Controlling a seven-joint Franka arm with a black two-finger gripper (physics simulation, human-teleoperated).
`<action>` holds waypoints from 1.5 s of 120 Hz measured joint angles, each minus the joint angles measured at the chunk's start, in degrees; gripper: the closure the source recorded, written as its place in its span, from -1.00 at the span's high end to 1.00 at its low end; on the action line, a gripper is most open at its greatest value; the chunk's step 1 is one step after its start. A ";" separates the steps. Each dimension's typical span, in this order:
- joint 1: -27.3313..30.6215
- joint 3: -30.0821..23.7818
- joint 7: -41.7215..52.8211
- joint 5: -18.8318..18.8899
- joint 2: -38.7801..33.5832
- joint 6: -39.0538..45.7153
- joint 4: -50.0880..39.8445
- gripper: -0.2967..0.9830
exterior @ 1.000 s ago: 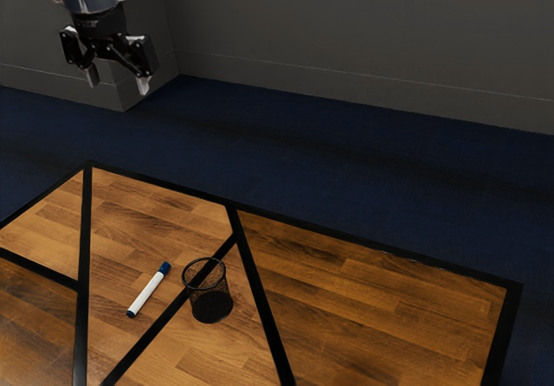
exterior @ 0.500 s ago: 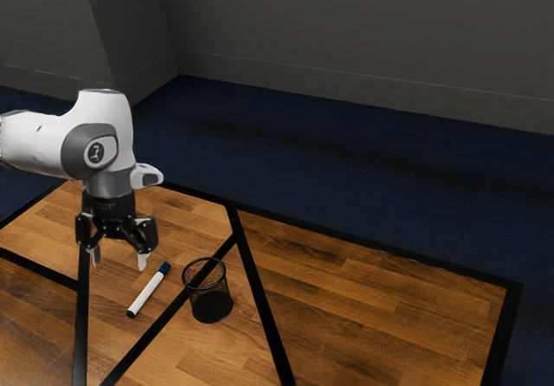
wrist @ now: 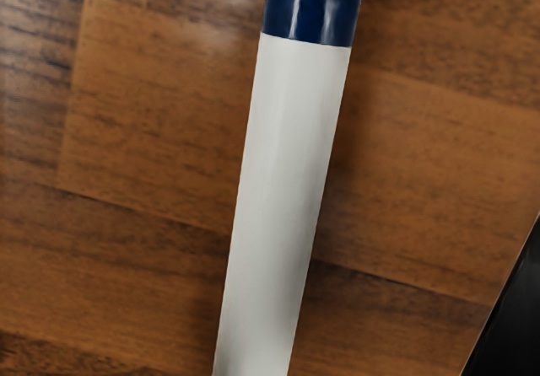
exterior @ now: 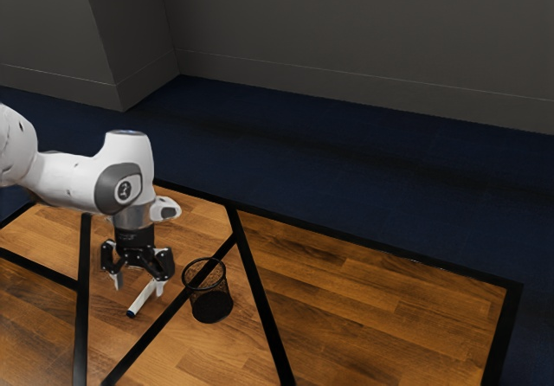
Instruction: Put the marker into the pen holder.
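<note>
White and blue, the marker point(exterior: 140, 300) lies flat on the wooden bench point(exterior: 372, 308). Just over it is the gripper point(exterior: 138, 286), pointing down, its two fingers spread wide and pinching nothing. Near the marker, toward the exterior view's right, the black pen holder point(exterior: 211, 306) stands up straight. Black stripes point(exterior: 261, 303) cross the bench.

Looks dim over wall point(exterior: 346, 40) and floor point(exterior: 346, 170), warmer on the table point(exterior: 372, 295); glints in pale streaks (quite glossy) off the cap point(wrist: 312, 13) of the marker point(wrist: 283, 182).
</note>
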 joint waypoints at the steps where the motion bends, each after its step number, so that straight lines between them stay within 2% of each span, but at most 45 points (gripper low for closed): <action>1: 0.05 0.01 0.16 0.01 0.26 0.10 0.38 0.53; 73: 0.61 -0.11 9.79 -0.25 4.75 2.63 4.53 0.51; 98: 0.52 -0.23 11.56 -0.25 4.31 2.66 4.48 -0.04; 112: 0.52 -0.27 12.33 -0.26 4.27 2.61 4.43 -0.24; 130: 0.52 -0.30 13.08 -0.25 4.35 2.63 4.34 -0.36; 157: 0.52 -0.31 13.92 -0.37 5.16 2.66 4.31 -0.41; 180: 0.51 -0.38 14.17 -0.02 5.06 2.71 4.30 -0.60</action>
